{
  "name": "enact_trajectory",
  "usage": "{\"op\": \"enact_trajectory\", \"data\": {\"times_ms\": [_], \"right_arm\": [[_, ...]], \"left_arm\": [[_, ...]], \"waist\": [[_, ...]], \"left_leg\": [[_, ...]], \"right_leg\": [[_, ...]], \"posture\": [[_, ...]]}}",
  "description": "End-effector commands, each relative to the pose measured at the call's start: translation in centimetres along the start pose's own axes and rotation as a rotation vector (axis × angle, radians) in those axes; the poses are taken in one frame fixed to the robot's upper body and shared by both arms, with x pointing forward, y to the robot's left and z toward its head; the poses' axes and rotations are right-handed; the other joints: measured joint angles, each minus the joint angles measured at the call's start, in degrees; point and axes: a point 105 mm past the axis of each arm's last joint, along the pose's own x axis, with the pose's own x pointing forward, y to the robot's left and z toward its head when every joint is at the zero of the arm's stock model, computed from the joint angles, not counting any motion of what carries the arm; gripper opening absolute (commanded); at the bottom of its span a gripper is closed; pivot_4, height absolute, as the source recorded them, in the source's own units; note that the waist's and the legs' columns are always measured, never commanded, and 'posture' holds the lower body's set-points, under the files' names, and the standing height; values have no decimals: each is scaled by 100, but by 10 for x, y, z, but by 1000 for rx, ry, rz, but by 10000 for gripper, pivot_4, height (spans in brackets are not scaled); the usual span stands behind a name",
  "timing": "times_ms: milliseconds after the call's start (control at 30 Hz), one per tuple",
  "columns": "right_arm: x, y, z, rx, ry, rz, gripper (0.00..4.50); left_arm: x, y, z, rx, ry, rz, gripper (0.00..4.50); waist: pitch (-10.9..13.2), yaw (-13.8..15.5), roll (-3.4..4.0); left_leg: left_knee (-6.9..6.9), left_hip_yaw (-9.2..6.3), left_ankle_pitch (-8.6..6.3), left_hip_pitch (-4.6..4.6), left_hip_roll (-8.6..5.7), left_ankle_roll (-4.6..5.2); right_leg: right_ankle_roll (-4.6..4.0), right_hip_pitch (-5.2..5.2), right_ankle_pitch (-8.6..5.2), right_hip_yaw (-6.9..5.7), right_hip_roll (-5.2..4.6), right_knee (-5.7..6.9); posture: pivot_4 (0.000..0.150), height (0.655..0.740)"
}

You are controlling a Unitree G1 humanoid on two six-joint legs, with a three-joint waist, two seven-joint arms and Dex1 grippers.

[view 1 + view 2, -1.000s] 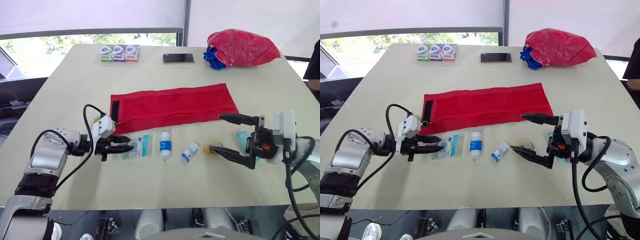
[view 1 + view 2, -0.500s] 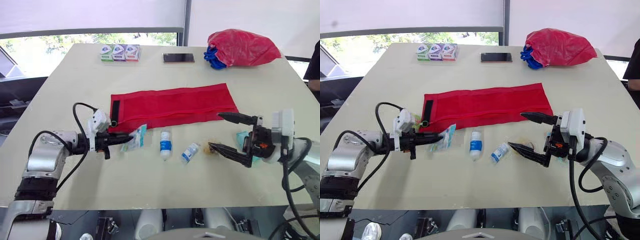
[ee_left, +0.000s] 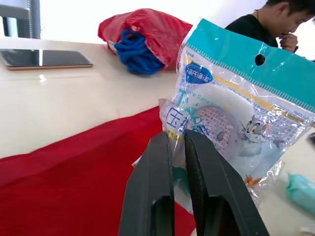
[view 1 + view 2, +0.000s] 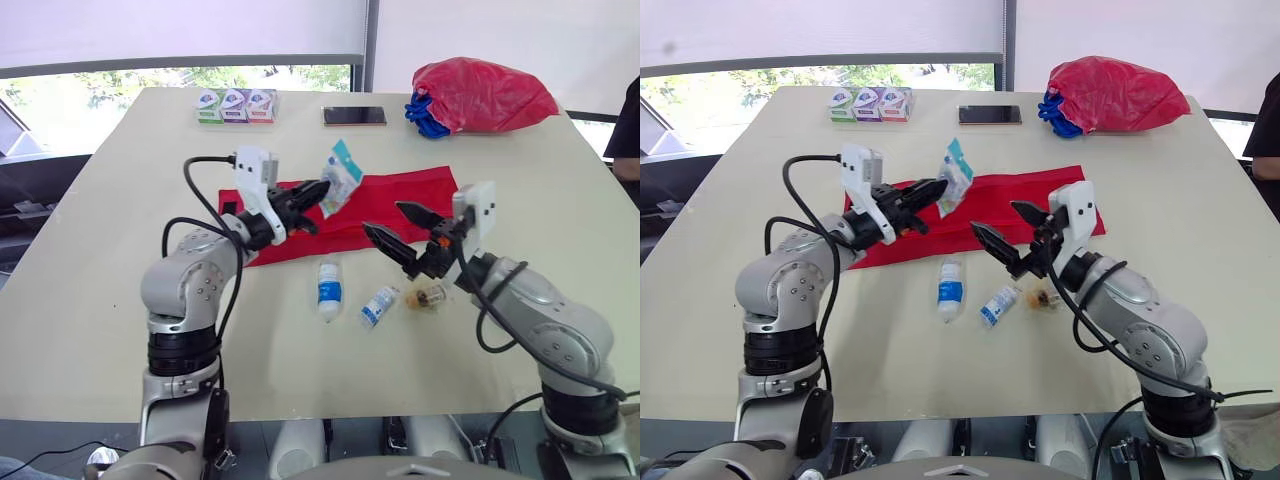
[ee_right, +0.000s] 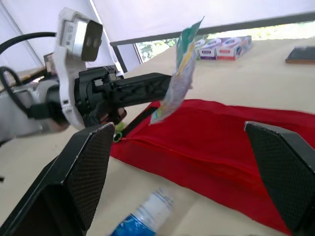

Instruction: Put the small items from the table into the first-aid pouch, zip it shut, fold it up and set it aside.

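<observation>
**Packet off the table, up over the pouch**

Grips the packet (image 4: 341, 176) by its lower edge in the left gripper (image 4: 318, 192), fingers closed on it. Carries it now above the red pouch (image 4: 420, 195), no longer down on the table (image 4: 120, 250) as a second ago. Brings the right gripper (image 4: 382, 217) in over the pouch's near edge, spread wide and empty, likely to take the packet. Leaves a white bottle (image 4: 330, 290), a smaller vial (image 4: 379, 304) and a brown item (image 4: 428, 296) unpacked.
</observation>
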Motion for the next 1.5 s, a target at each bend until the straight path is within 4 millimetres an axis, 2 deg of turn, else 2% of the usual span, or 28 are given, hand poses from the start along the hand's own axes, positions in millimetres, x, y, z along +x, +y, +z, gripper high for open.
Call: {"op": "enact_trajectory", "data": {"times_ms": [33,167,433,567,600,667,800,867,1000,1033,1067,1100,1133,1167,1200,1267,1333,1500], "right_arm": [[7,0,11,60,-39,-41,45000],[16,8,15,105,-68,-26,45000],[23,7,13,118,-63,-43,45000],[26,-1,16,134,-90,-84,35350],[26,-2,16,136,-92,-86,28892],[27,-4,17,133,-97,-93,18883],[27,-7,18,125,-102,-103,3134],[26,-8,18,122,-101,-107,1095],[22,-13,17,129,-94,-116,1042],[21,-15,17,132,-91,-119,1041],[19,-16,17,133,-89,-120,1041],[17,-18,17,135,-84,-116,1041],[14,-19,17,138,-79,-110,1041],[10,-21,17,152,-62,-105,1041],[6,-22,17,161,-50,-100,1041],[-3,-25,17,183,-21,-87,1041],[-11,-25,17,194,3,-64,1041],[-37,-20,26,184,20,22,1041]], "left_arm": [[4,-16,14,10,-52,-21,852],[13,-28,13,-31,-67,-30,852],[16,-38,14,-34,-90,-64,852],[13,-45,14,-25,-97,-100,0],[13,-45,14,-25,-98,-103,0],[14,-45,14,-25,-102,-101,0],[14,-43,15,-28,-110,-97,0],[13,-45,15,-34,-109,-119,0],[9,-43,14,-47,-106,-144,0],[8,-40,13,-43,-101,-140,9422],[7,-38,12,-41,-98,-138,11895],[5,-36,12,-42,-93,-140,16897],[3,-33,12,-35,-86,-143,16897],[-2,-25,11,11,-70,-130,23387],[-5,-19,10,47,-56,-122,25682],[-15,1,7,173,-5,-86,36257],[-24,19,5,281,40,-58,43777],[-50,70,6,444,124,48,44505]], "waist": [[0,0,0],[0,8,0],[0,-2,0],[0,-5,0],[0,-7,0],[0,-2,0],[0,0,0],[0,-4,0],[0,-6,1],[1,2,1],[0,7,1],[1,5,1],[1,2,1],[1,0,1],[1,-5,1],[3,-27,4],[4,-52,6],[5,-42,8]], "left_leg": [[0,1,0,0,-1,0],[0,-3,-1,-2,-7,2],[0,-11,-2,-5,-24,4],[0,-12,-3,-5,-24,7],[0,-12,-3,-5,-24,8],[0,-14,-3,-7,-24,7],[0,-19,-3,-11,-30,7],[0,-20,-3,-12,-30,8],[-1,-26,-3,-14,-29,8],[-1,-26,-3,-14,-29,8],[-1,-27,-3,-16,-30,8],[-1,-29,-3,-17,-31,8],[-1,-30,-3,-17,-34,9],[-1,-29,-3,-17,-35,9],[-1,-30,-3,-17,-35,9],[-6,-31,-4,-15,-33,9],[-15,-30,-5,-12,-32,12],[-25,-27,-13,-14,-32,25]], "right_leg": [[0,0,0,6,9,0],[1,0,0,17,18,-1],[1,0,0,27,20,-1],[1,0,0,27,20,0],[1,0,0,27,20,0],[1,-1,-1,26,21,0],[1,-1,-1,28,20,-3],[1,-1,-1,28,21,-4],[1,-1,-1,26,21,-4],[1,-1,-1,25,21,-4],[1,-1,-1,24,21,-5],[1,-1,-1,23,21,-5],[1,-1,-1,25,21,-6],[1,-1,-1,27,21,-6],[1,-1,-1,27,21,-6],[-1,-2,-2,25,24,-6],[-2,-5,-3,26,26,-6],[-2,-7,-4,26,23,-15]], "posture": [[1500,7400],[1500,7400],[1500,7400],[1500,7400],[1500,7400],[1500,7400],[1500,7400],[1500,7400],[1500,7400],[1500,7400],[1500,7400],[1500,7400],[1500,7400],[1500,7400],[1500,7400],[1500,7400],[1500,7400],[1500,7400]]}}
